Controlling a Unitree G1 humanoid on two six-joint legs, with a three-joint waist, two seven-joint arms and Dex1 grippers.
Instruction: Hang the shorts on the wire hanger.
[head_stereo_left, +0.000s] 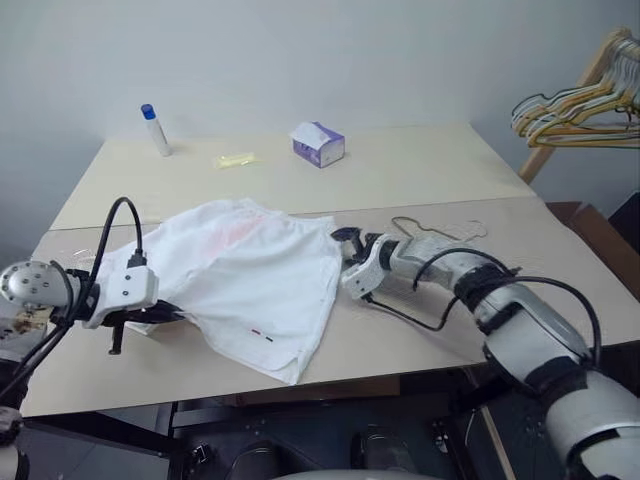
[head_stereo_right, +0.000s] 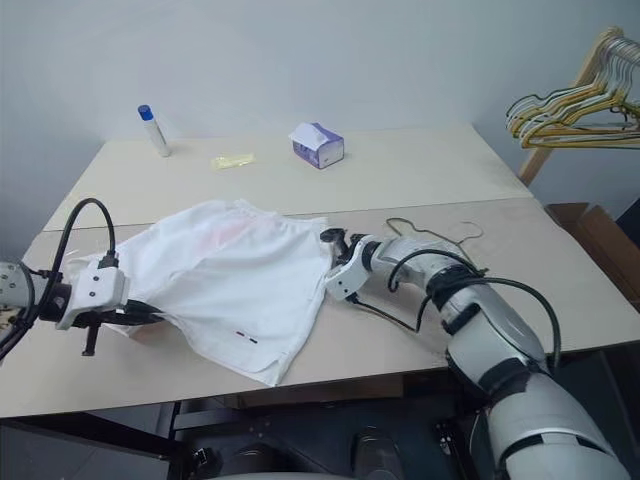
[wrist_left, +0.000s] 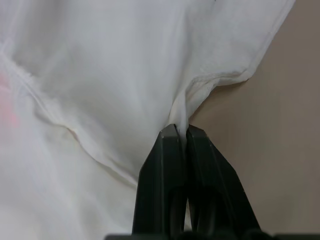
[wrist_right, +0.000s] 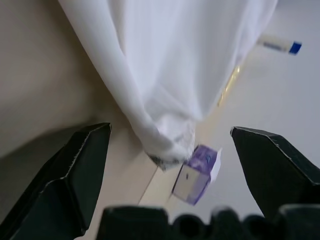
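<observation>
Left arm reached in low from the left side, its left gripper (wrist_left: 181, 131) pinched fully together with white fabric caught between the fingertips. Right arm extended forward and inward across the scene, its right gripper (wrist_right: 170, 145) held with fingers spread wide apart, grasping nothing.

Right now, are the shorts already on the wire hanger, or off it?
Off. The shorts lie spread on the table; the wire hanger lies bare beside them, behind the right arm.
</observation>
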